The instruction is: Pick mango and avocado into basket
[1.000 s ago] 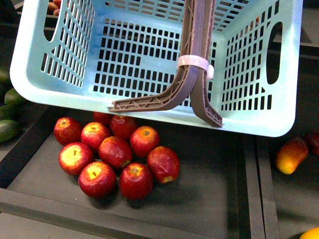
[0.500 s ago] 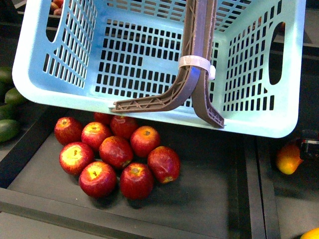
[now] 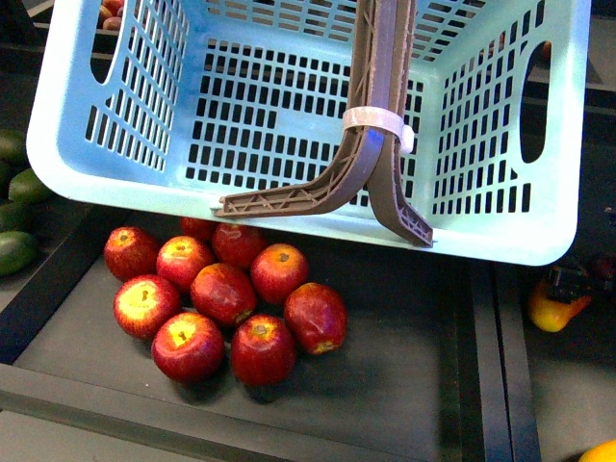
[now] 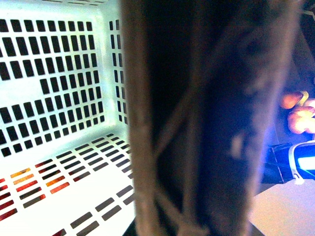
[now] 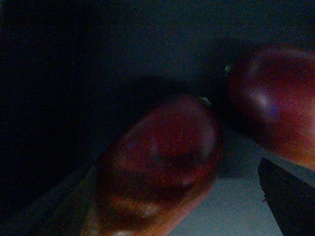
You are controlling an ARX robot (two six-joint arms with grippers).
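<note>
**Mango under the claw, basket empty**
Beyond the apples (image 3: 223,300), the right claw (image 3: 570,277) stands open astride the mango (image 3: 551,313), which is half hidden and not yet lifted. The avocado (image 3: 13,252) lies at the left edge. The basket (image 3: 491,248) hangs empty by its handles (image 3: 377,67). The left claw holds the basket by its handles.
</note>
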